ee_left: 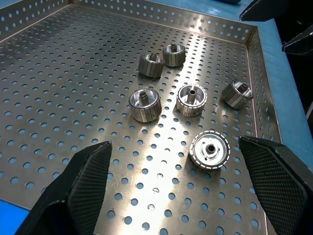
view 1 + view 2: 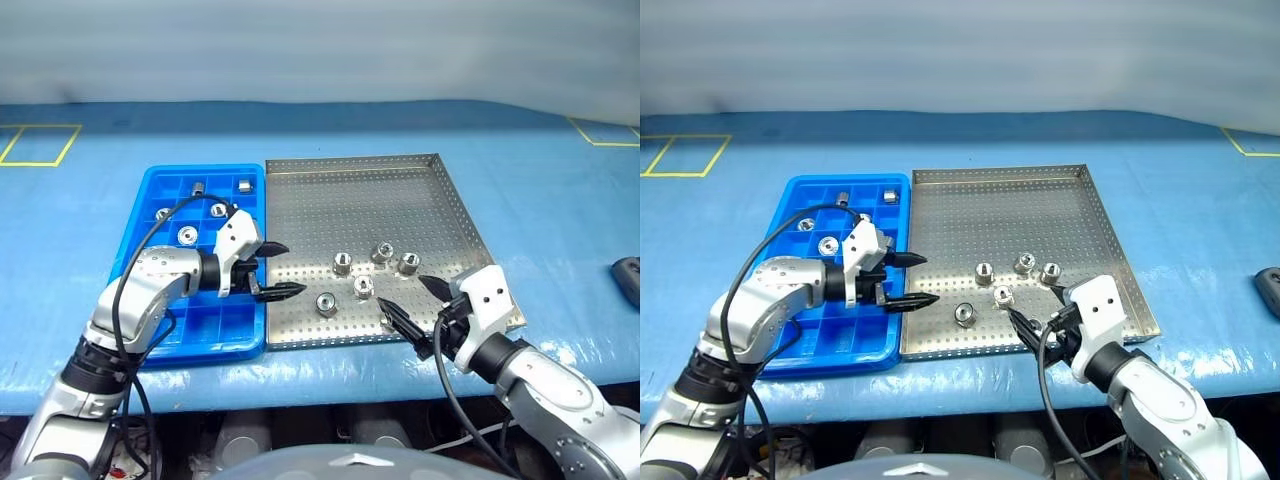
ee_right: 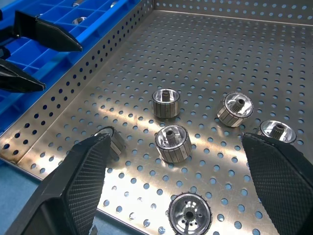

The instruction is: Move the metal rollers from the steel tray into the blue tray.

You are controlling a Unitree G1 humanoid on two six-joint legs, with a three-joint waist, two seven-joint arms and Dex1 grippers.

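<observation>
The steel tray lies mid-table with the blue tray touching its left side. Several metal rollers stand scattered in the steel tray's near half, one of them lying closest to my left gripper. Several more rollers sit in the blue tray's far compartments. My left gripper hovers open over the seam between the two trays, pointing right toward the rollers. My right gripper is open above the steel tray's near right corner, pointing left, with a roller lying in front of it.
A dark object lies at the right edge of the blue tabletop. Yellow tape outlines mark the far corners. The table's front edge runs just below both trays.
</observation>
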